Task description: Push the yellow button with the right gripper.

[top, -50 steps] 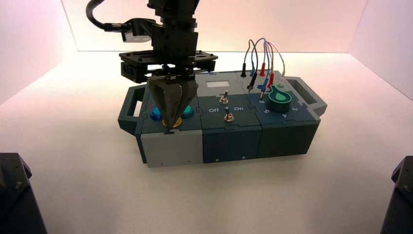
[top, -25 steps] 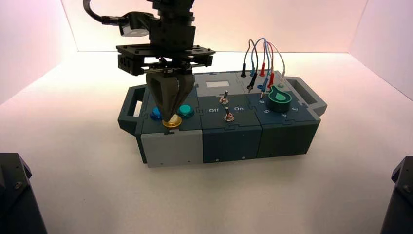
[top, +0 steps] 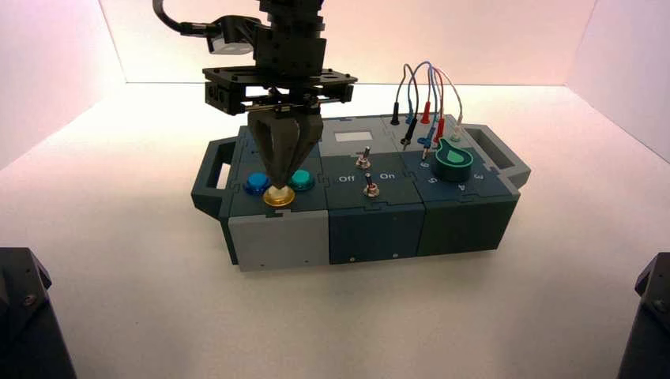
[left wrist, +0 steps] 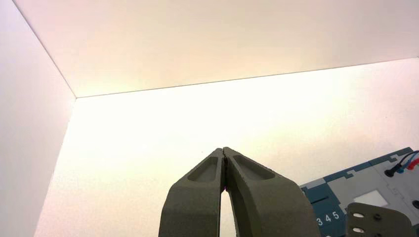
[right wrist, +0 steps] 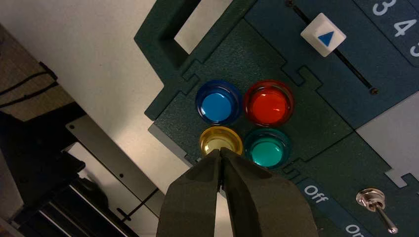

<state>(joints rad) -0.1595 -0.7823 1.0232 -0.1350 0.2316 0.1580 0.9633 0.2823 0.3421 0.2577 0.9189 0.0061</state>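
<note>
Right wrist view put the yellow button (right wrist: 220, 140) at the near corner of a square of four, with the blue button (right wrist: 217, 106), the orange-red button (right wrist: 268, 105) and the teal button (right wrist: 267, 149) around it, on the box (top: 280, 241) at its left end. Your right pincer (right wrist: 220, 154) was pinched to a narrow point, holding nothing, its tip at the dome's edge; contact could not be judged. To press well, you would centre that tip on the dome and drive straight down, clear of the teal neighbour. Readable lettering: "Off" beside a toggle switch (right wrist: 379, 205), and "3", "4" by the slider (right wrist: 323, 34). Your left pincer (left wrist: 225, 157), also closed and empty, waited over the tabletop (top: 379, 316).
</note>
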